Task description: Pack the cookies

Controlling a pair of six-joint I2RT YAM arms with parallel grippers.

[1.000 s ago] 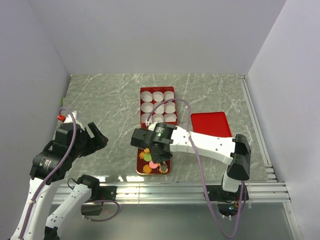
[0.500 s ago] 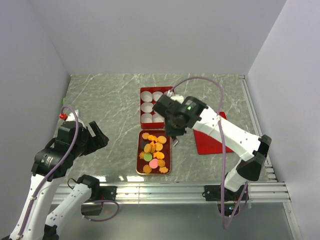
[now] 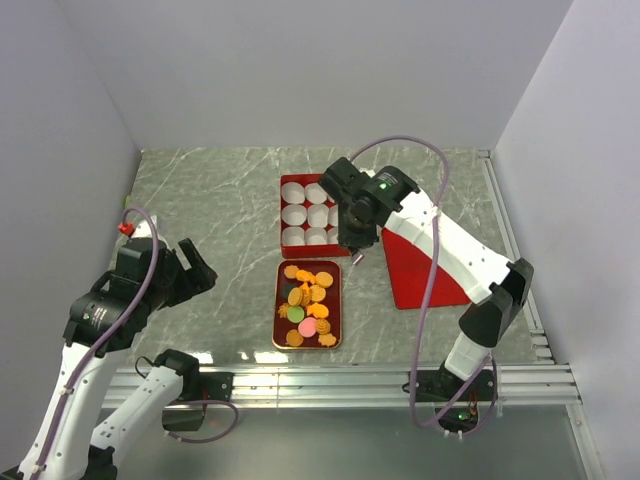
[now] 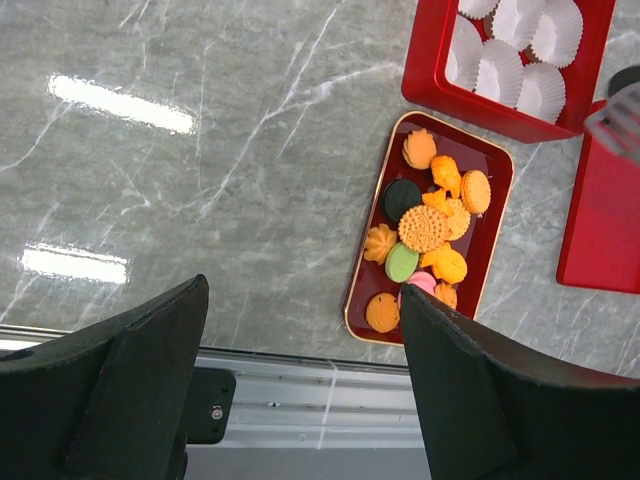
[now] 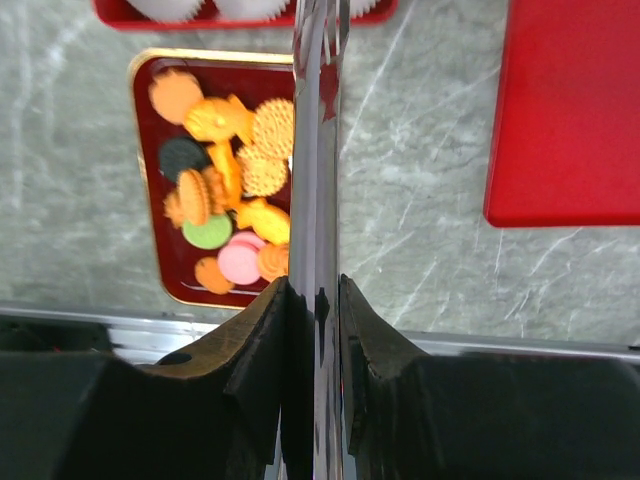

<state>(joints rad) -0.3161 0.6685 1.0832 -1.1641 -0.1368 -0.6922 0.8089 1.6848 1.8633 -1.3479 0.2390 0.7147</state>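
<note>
Right claw (image 5: 315,290) clamps metal tool (image 5: 315,150) | left claw (image 4: 302,290) spread | cookies (image 4: 425,228) in tray (image 4: 492,238) | cups (image 4: 500,70) in box (image 4: 428,60)

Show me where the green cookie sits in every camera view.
Top external: green cookie in the near-left part of the tray.
Left wrist: green cookie right of centre, low in the tray.
Right wrist: green cookie lower left, left of the metal tool.
Shared landmark: the pink cookie beside it, in all three.
</note>
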